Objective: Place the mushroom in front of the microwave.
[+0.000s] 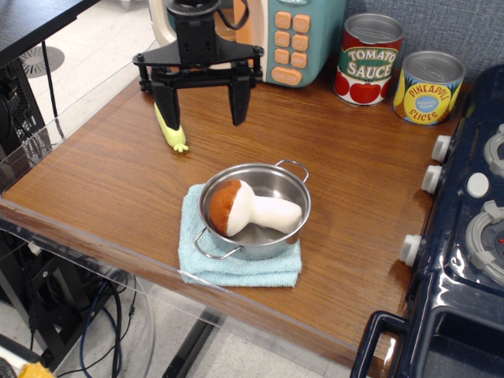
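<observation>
Fingers [201, 106] spread wide and empty above brown wooden tabletop [102, 181], pale floor [87, 47] beyond its edge.

Bright, even light; sharp, perhaps slight glare.

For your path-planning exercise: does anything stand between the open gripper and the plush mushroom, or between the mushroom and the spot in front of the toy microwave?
Nothing blocks the black gripper, jaws open, from the reddish-brown-capped plush mushroom. Only the steel pot's wall surrounds it, so lift first. Bare wood leads to the teal toy microwave; the yellow-green scoop lies left.
</observation>
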You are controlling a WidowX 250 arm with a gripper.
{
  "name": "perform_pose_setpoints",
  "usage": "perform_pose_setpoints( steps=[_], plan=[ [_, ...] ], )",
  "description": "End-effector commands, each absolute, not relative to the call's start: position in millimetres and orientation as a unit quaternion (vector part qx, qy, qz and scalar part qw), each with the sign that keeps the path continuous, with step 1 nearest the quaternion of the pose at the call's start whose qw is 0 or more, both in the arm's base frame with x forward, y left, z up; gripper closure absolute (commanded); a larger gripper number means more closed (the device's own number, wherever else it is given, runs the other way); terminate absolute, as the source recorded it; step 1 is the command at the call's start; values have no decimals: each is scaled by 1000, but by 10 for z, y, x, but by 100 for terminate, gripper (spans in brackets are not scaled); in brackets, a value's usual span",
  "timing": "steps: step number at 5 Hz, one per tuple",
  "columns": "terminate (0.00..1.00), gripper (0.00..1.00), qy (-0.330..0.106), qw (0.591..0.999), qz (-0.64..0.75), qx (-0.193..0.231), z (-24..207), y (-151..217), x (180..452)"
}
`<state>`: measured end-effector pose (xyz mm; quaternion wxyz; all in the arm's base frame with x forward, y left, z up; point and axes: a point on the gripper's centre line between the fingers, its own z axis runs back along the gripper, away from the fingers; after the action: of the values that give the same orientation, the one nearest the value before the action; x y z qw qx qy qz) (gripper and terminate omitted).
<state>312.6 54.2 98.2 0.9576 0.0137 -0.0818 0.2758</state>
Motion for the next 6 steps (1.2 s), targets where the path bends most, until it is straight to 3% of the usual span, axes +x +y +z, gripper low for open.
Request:
perform_pose_setpoints(
  steps=[1,3,5,6],
  plan=[
    [0,0,-87,973,211,16,948,254,2994],
    [0,0,-57,983,170,23,688,49,2896],
    [0,0,-29,983,173,49,453,76,2950],
    [0,100,-26,983,172,59,376,73,2955]
  ],
)
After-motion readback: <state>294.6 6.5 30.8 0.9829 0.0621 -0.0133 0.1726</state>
